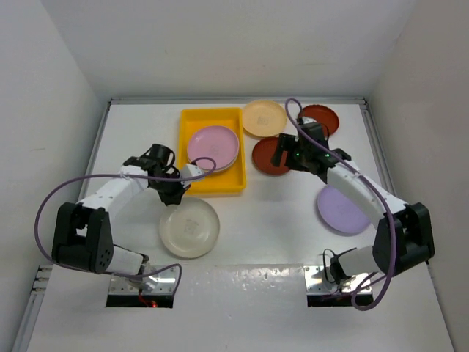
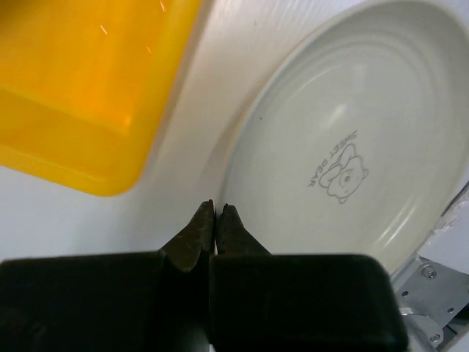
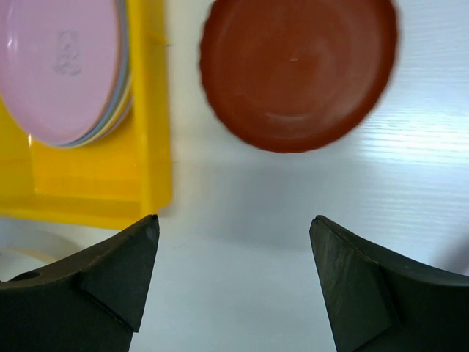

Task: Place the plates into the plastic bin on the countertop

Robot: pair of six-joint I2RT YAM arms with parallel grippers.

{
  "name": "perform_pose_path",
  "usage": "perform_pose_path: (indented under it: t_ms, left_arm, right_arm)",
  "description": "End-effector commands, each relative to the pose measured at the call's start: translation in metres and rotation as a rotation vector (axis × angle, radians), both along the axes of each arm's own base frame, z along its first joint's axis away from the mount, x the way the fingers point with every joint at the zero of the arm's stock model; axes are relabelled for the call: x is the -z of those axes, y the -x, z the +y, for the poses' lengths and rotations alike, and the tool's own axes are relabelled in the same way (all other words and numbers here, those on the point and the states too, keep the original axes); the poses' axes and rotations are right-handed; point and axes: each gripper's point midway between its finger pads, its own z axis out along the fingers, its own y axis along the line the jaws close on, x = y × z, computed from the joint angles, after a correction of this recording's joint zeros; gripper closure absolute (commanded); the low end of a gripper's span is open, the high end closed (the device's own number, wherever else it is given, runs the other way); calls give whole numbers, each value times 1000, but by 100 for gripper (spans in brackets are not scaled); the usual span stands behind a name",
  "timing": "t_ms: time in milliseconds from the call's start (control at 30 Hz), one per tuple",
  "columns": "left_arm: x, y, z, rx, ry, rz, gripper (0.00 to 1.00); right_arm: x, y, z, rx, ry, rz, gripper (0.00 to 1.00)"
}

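The yellow plastic bin (image 1: pixel 212 180) holds a stack of plates with a pink plate (image 1: pixel 213 145) on top. A cream plate (image 1: pixel 189 227) is held up off the countertop in front of the bin. My left gripper (image 1: pixel 174 193) is shut on its far rim; in the left wrist view the gripper's tips (image 2: pixel 217 209) meet at the edge of the cream plate (image 2: pixel 352 147). My right gripper (image 1: pixel 282 155) is open and empty over a dark red plate (image 1: pixel 270 158). In the right wrist view the right gripper (image 3: pixel 234 227) hangs just short of that plate (image 3: pixel 297 70).
A tan plate (image 1: pixel 264 117) and a second dark red plate (image 1: pixel 322 117) lie at the back, right of the bin. A purple plate (image 1: pixel 343 209) lies under the right arm. White walls close in the countertop (image 1: pixel 256 242). The right wrist view shows the bin (image 3: pixel 150 147) and the pink plate (image 3: pixel 62 66).
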Motion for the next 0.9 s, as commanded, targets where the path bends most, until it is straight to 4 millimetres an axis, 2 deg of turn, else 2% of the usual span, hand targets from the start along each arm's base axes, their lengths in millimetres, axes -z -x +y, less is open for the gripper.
perform_pose_path:
  t_ms: [0, 67, 100, 133, 167, 200, 233, 267, 300, 333, 367, 400, 433, 467, 500, 533, 567, 600, 633, 700, 733, 767, 800, 867]
  left_arm:
    - [-37, 1, -20, 82, 56, -39, 100]
    - [-53, 9, -29, 127, 61, -26, 100]
    - [-78, 0, -41, 150, 110, -70, 100]
    - [-92, -3, -45, 149, 118, -85, 100]
    - [-103, -5, -58, 161, 181, -68, 100]
    - [-133, -17, -69, 145, 239, -105, 100]
    - [-149, -21, -80, 143, 320, -102, 100]
    - [-155, -29, -87, 127, 362, -76, 100]
    - [-180, -45, -93, 116, 419, -116, 100]
    - [-191, -54, -93, 58, 483, -86, 100]
    - [-190, -78, -94, 15, 498, -92, 100]
    - [-203, -99, -92, -27, 512, -137, 100]
    - [-204, -120, -80, -149, 522, -132, 100]
    - [-205, -156, -65, -240, 486, -232, 100]
    - [-196, -181, -54, -323, 461, -250, 100]
    - [-189, -217, -33, -453, 444, -290, 100]
    - [-189, -219, -27, -486, 452, -280, 100]
    - [-203, -235, -25, -500, 475, -315, 100]
    - [-179, -251, -24, -534, 479, -255, 100]
    - [-180, -268, -31, -527, 518, -243, 100]
    - [-166, -270, -33, -534, 520, -206, 100]
    - [-152, -279, -30, -552, 525, -180, 100]
    - [-144, -282, -31, -560, 529, -173, 100]
    - [-129, -287, -27, -581, 527, -153, 100]
  right_arm:
    - [-10, -1, -16, 47, -48, -17, 17]
    - [-14, -1, -24, 64, -64, -13, 17]
    - [-18, -2, -27, 70, -70, -19, 17]
    - [-19, -4, -29, 76, -79, -20, 17]
    - [-21, -7, -34, 91, -84, -27, 17]
    - [-25, -10, -34, 90, -98, -32, 17]
    - [-24, -12, -34, 85, -104, -27, 17]
    - [-25, -14, -37, 91, -109, -26, 17]
    - [-25, -17, -35, 88, -114, -20, 18]
    - [-24, -18, -35, 83, -117, -11, 18]
    - [-25, -21, -36, 83, -126, -5, 18]
    - [-24, -21, -34, 74, -123, -4, 18]
    - [-23, -23, -34, 66, -117, -4, 18]
    - [-22, -25, -36, 68, -109, -4, 18]
    - [-22, -26, -37, 57, -96, -8, 18]
    - [-24, -30, -41, 65, -81, -10, 18]
    - [-22, -32, -42, 69, -78, -6, 18]
    - [-21, -30, -43, 58, -64, 4, 18]
    - [-25, -37, -46, 70, -63, -4, 18]
    - [-24, -38, -47, 68, -51, 9, 18]
    - [-30, -45, -48, 75, -49, -4, 18]
    - [-26, -45, -49, 73, -38, 16, 20]
    - [-33, -53, -51, 83, -34, 1, 20]
    - [-29, -55, -53, 88, -21, 21, 20]
